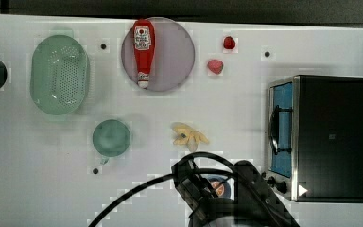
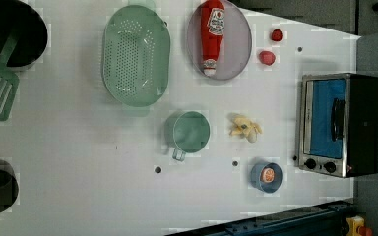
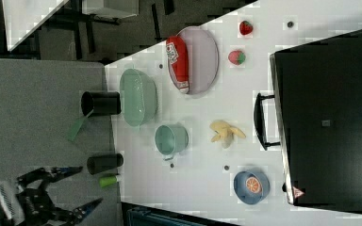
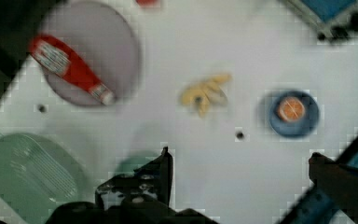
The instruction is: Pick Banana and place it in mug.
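Pale yellow against the white worktop point(image 1: 246, 113), the Banana point(image 1: 189, 135) lies in the open between the mug point(image 1: 111, 137) and the toaster oven point(image 1: 319, 138), touching neither. In the top view the arm sits at the bottom edge, so the fruit lies up the frame from it, a touch to the top view's left. In the wrist view the hand point(image 4: 240, 163) hangs well above the worktop, fingers spread wide and holding nothing, the Banana ahead of them. It looks lumpy, a small splayed cluster, its long axis running roughly across the top view. My read: reach forward and down first, with the mug waiting to the top view's left.
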Robot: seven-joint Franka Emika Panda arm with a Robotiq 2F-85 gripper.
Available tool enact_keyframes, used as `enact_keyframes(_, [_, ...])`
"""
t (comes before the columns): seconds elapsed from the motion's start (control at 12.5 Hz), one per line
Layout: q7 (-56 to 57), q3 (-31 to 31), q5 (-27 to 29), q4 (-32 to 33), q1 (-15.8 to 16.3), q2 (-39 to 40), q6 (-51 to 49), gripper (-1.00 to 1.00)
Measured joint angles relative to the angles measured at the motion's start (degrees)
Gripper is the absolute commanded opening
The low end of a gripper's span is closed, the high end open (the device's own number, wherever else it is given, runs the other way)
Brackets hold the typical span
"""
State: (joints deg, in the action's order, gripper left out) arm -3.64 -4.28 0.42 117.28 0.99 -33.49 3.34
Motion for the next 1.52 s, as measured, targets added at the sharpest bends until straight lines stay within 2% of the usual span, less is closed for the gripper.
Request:
enact_keyframes(0.16, [2.7, 0.1, -0.5, 2.0, -0.4, 2.2, 4.6, 1.0])
enact_keyframes(0.32, [6.5, -0.2, -0.6, 7.9, -0.4, 7.1, 11.6, 1.0])
enact_keyframes(0.48, [11.2, -0.2, -1.2, 14.4, -0.6, 14.8, 19.7, 1.0])
enact_keyframes(0.56, [13.3, -0.4, -0.6, 16.5, -0.3, 19.4, 21.6, 1.0])
enact_keyframes(0.72, [18.2, 0.5, -0.6, 19.9, -0.1, 28.4, 31.2, 1.0])
enact_keyframes(0.88, [25.0, -0.1, -0.8, 21.4, 1.1, 33.8, 35.4, 1.0])
enact_keyframes(1.2, [38.6, 0.4, -0.8, 21.8, 1.5, 40.9, 44.9, 1.0])
enact_keyframes(1.52, [44.0, 0.0, -1.4, 20.4, 0.9, 51.5, 54.7, 1.0])
